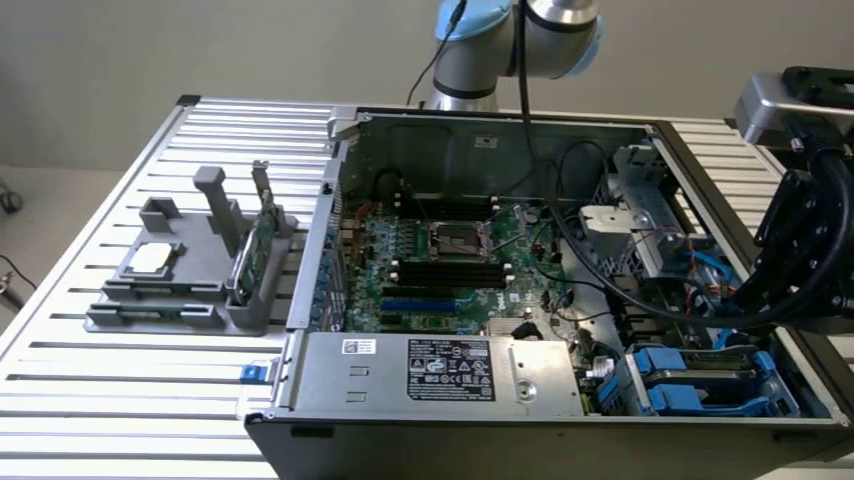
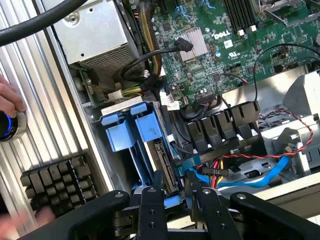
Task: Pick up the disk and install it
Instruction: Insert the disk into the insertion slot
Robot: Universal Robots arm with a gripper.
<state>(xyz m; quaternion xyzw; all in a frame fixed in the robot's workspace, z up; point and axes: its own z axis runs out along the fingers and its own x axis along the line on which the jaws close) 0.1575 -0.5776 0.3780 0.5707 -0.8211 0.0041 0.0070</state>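
The disk [image 2: 164, 160] stands on edge in the blue-framed drive bay [image 2: 125, 127] at the corner of the open computer case [image 1: 534, 130]. I see its thin dark side and its blue carrier. My gripper [image 2: 176, 186] is directly over it. The two black fingers [image 2: 151, 210] sit on either side of the disk's near end, closed onto it. In the exterior view my gripper [image 1: 790, 265] hangs over the case's right side, above the bay's blue carriers [image 1: 674, 385].
A grey fixture [image 1: 187, 290] on the slatted table [image 1: 120, 400] holds a small silver chip [image 1: 150, 258] and a green card [image 1: 260, 245]. Red, yellow and blue cables [image 2: 240, 172] lie beside the bay. A hand [image 2: 9, 97] rests near a blue-lit knob [image 2: 6, 125]; a black heatsink [image 2: 55, 182] sits nearby.
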